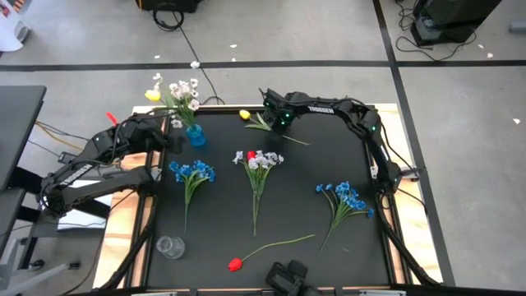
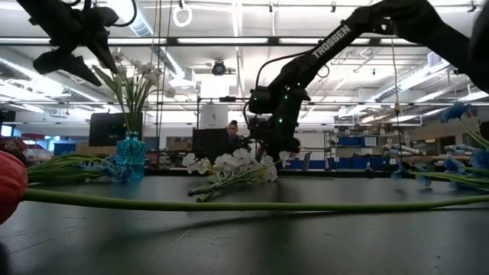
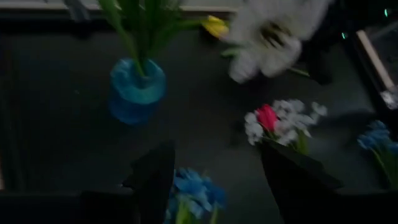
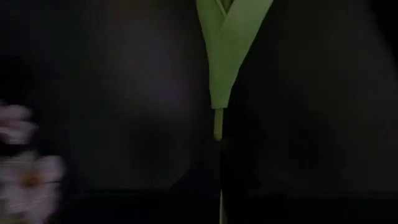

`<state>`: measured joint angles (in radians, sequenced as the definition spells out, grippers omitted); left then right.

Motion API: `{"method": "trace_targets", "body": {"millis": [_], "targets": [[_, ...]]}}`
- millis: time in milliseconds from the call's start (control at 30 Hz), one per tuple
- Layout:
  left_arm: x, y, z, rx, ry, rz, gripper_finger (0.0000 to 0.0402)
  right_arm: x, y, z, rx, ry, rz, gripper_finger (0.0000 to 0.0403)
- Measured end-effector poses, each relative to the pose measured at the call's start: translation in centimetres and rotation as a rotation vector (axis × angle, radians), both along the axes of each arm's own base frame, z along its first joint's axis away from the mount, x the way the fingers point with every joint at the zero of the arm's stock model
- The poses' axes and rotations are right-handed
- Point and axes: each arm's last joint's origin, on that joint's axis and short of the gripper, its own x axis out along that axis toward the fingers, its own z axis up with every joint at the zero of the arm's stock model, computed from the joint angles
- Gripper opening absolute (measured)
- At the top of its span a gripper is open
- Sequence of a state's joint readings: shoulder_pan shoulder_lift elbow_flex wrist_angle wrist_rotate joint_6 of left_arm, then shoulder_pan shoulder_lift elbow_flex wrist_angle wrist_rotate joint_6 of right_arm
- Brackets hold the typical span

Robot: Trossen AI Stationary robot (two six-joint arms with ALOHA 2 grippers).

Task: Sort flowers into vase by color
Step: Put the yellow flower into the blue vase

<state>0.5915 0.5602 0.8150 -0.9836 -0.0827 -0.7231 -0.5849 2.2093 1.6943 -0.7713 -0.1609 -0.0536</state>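
2 arms worked over the black table (image 1: pixel 288 197). The right gripper (image 1: pixel 271 117) was down at the far edge, pinched tight on the green stem of the yellow tulip (image 1: pixel 245 114) lying there. The left gripper (image 1: pixel 168 136) hovered with fingers spread wide, holding nothing, just beside the blue vase (image 1: pixel 196 134), which held white blossoms (image 1: pixel 182 92). Blue sprays (image 1: pixel 192 172), a white-and-red bunch (image 1: pixel 257 159) and a red tulip (image 1: pixel 236 264) lay flat on the table.

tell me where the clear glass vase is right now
In the high view the clear glass vase stands empty at the mat's near-left corner, left of the red tulip.
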Motion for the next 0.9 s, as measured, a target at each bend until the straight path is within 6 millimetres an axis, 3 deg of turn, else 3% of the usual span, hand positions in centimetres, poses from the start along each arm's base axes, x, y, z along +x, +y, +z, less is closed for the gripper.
{"method": "trace_targets", "body": {"millis": [267, 533, 700, 900], "targets": [[0.2, -0.1, 0.6, -0.006, -0.1, -0.03, 0.0217, -0.1, 1.0, 7.0, -0.061, -0.233, -0.017, 0.0003], [1.2, -0.5, 2.8, 0.112, -0.337, -0.15, 0.0206, -0.1, 2.5, 13.8, -0.091, -0.561, 0.022, 0.0002], [2.1, -0.9, 4.4, 0.201, -0.48, -0.24, 0.0205, 0.5, 4.7, 18.1, -0.141, -0.814, 0.151, 0.0002], [3.2, -1.1, 6.4, 0.396, -0.606, -0.329, 0.0205, 1.6, 7.5, 21.9, -0.169, -1.079, 0.264, 0.0002]]}}
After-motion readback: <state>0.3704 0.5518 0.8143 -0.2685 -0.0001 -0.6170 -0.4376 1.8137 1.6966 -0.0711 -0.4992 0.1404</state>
